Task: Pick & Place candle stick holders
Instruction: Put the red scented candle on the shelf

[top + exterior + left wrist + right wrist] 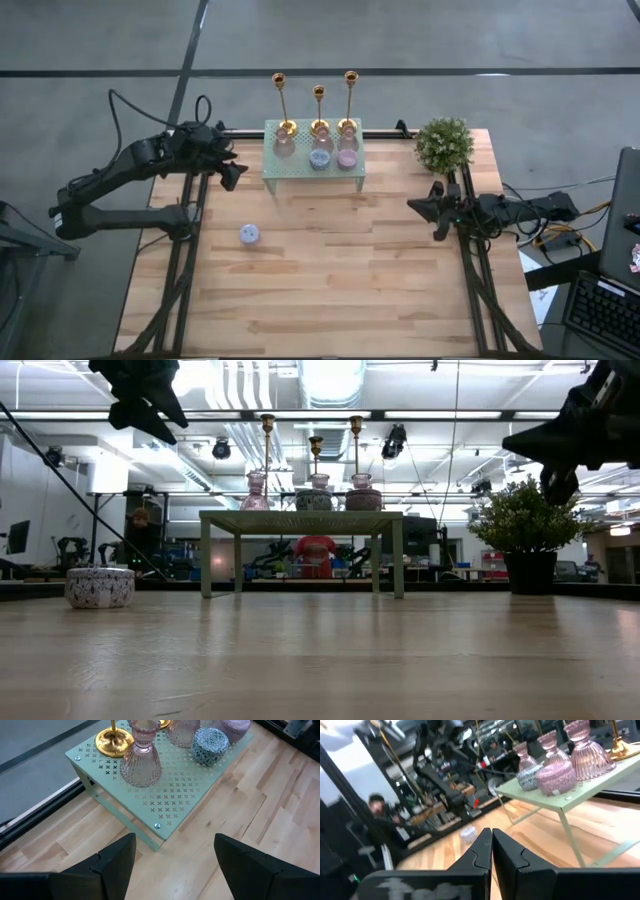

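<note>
The three candle stick holders [318, 110] stand in a row on a small pale green perforated stand [313, 167] at the middle of the far edge of the table [330, 270]. They are upright, along the far edge of the stand. In front of them, also on the stand, there are three pink ribbed glass vases [313, 493], and nearer to the front edge of the stand a blue patterned tin [319, 158] and a pink tin [347, 157].

The left hand [232, 172] is in the air near the left end of the stand, beside its front left corner, not touching it. Its fingers [114, 861] are wide apart and there is nothing between them.

The right hand [431, 208] is near the right edge of the table, well apart from the stand. Its two fingers [480, 850] are pressed together and they hold nothing.

A small potted plant [444, 143] stands in the far right corner of the table. A small round speckled jar [249, 234] is on the left part of the table, nearer than the stand. In the room behind the table a person [377, 805] shows
</note>
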